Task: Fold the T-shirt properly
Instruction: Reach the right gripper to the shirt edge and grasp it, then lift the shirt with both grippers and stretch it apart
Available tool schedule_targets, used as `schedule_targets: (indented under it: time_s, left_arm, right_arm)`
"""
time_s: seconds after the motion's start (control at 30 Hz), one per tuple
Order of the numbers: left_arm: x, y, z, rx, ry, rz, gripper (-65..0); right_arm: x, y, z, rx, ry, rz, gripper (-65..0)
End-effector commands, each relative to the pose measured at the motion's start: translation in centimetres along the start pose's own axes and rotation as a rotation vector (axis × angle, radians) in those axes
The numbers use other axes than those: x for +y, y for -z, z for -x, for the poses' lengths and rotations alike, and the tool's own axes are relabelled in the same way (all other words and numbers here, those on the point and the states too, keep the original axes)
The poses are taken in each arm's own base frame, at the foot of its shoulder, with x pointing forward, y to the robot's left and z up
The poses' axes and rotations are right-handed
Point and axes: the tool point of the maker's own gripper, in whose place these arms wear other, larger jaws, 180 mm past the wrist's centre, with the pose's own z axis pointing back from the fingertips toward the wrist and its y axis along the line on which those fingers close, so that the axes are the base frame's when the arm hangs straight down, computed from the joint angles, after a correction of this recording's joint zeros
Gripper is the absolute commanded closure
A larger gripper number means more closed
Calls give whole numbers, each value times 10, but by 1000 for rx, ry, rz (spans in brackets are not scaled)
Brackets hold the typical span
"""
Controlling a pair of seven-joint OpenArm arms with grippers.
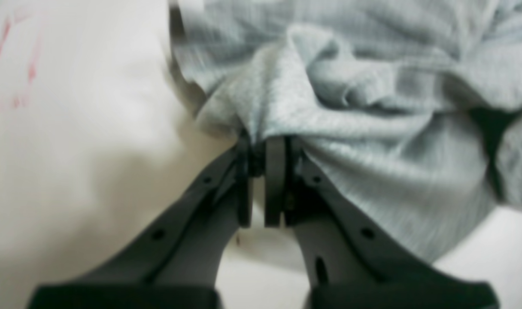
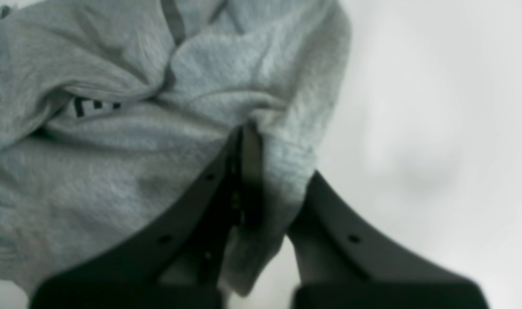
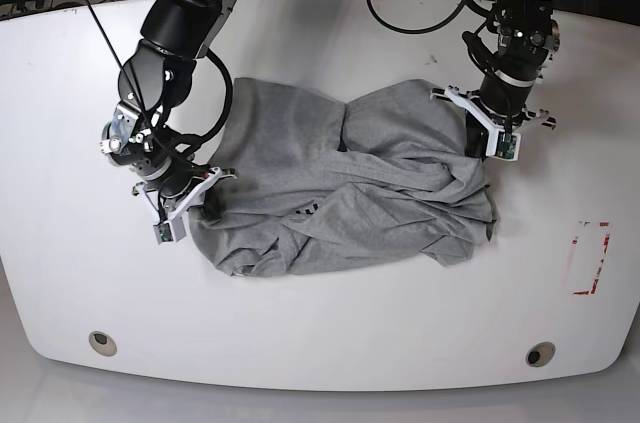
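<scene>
Barely begun: the T-shirt (image 3: 340, 183) lies crumpled mid-table, left claw (image 1: 261, 148) clenched on cloth at three o'clock, right claw (image 2: 248, 133) at nine; spreading and folding remain

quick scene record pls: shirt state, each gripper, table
shirt: grey T-shirt lies crumpled on the table, not folded; only a scrap of black lettering shows
left gripper: left gripper shut on a bunch of shirt cloth, at the base view's right edge of the shirt
right gripper: right gripper shut on a fold at the opposite edge
table: white table, red marking near its right side in the base view
</scene>
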Motion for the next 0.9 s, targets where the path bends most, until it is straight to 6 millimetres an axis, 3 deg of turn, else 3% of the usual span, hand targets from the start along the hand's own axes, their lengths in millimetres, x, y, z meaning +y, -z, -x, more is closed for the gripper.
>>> schedule_targets:
  time_s: [0.0, 0.13, 0.23, 0.5, 0.67, 0.77, 0.87]
  left_arm:
    - [4, 0, -25, -74, 14, -12, 0]
    - [11, 7, -46, -85, 31, -22, 0]
    - [17, 15, -67, -105, 43, -35, 0]
    - [21, 37, -138, -113, 235, 9, 0]
    - [39, 35, -188, -184, 270, -48, 0]
    - [60, 28, -221, -232, 324, -104, 0]
    - [70, 21, -246, -281, 348, -138, 0]
  right_arm:
    - [-9, -15, -48, -95, -76, 36, 0]
    - [-19, -31, -86, -136, -186, 82, 0]
    - [-9, -36, -121, -189, -264, 79, 0]
    - [-9, -59, -206, -298, -416, 126, 0]
    - [-10, -72, -255, -335, -471, 152, 0]
    - [-6, -85, -292, -387, -505, 166, 0]
    - [-5, -100, -316, -427, -540, 190, 0]
